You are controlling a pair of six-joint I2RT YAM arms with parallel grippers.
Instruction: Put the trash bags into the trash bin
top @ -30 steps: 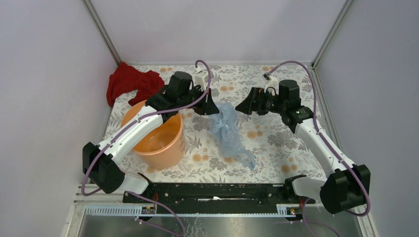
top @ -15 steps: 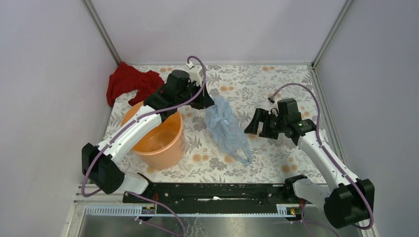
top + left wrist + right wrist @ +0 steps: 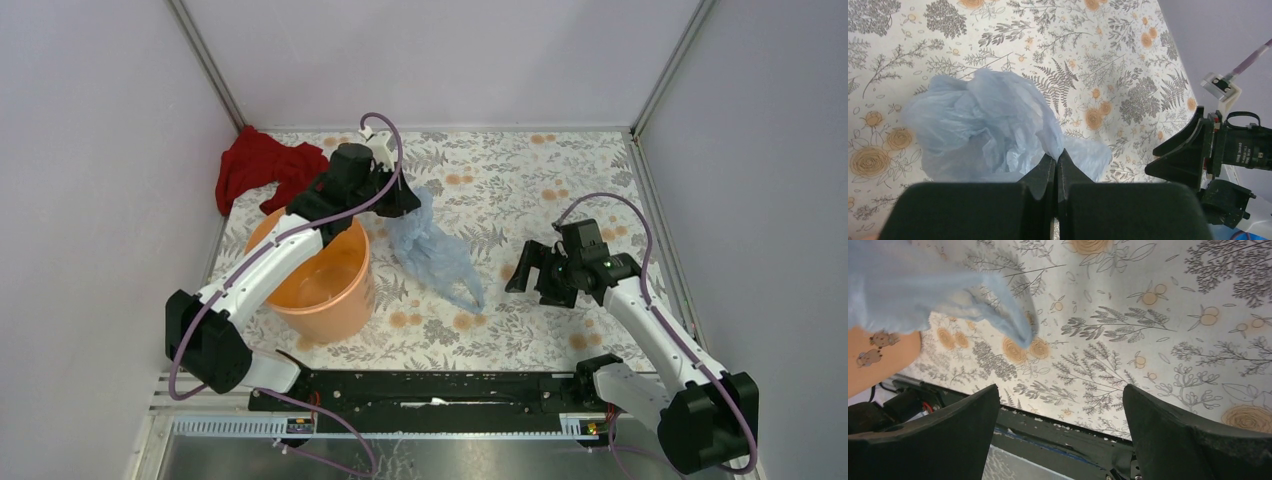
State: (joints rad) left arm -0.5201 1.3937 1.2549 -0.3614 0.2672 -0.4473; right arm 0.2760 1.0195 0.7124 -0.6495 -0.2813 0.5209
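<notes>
Bag [image 3: 983,120]: thin pale blue plastic film, translucent, heavily wrinkled, soft sheen.
Bin [image 3: 330,290]: orange plastic, smooth walls, slight gloss inside.
Cloth [image 3: 262,168]: red fabric, matt, crumpled.
Table [image 3: 540,170]: cream floral-print cover, matt, flat and smooth.
Left gripper [image 3: 1057,159] and right gripper [image 3: 1059,395]: black, matt, finely grained; looks like plastic.
Arm links [image 3: 268,268]: white, smooth, glossy shell; joints black, matt.
Cables [image 3: 600,196]: purple, smooth sheath.
Walls [image 3: 440,60]: pale lilac, matt, plain.
Corner rails [image 3: 205,60]: bare metal, dull shine.
</notes>
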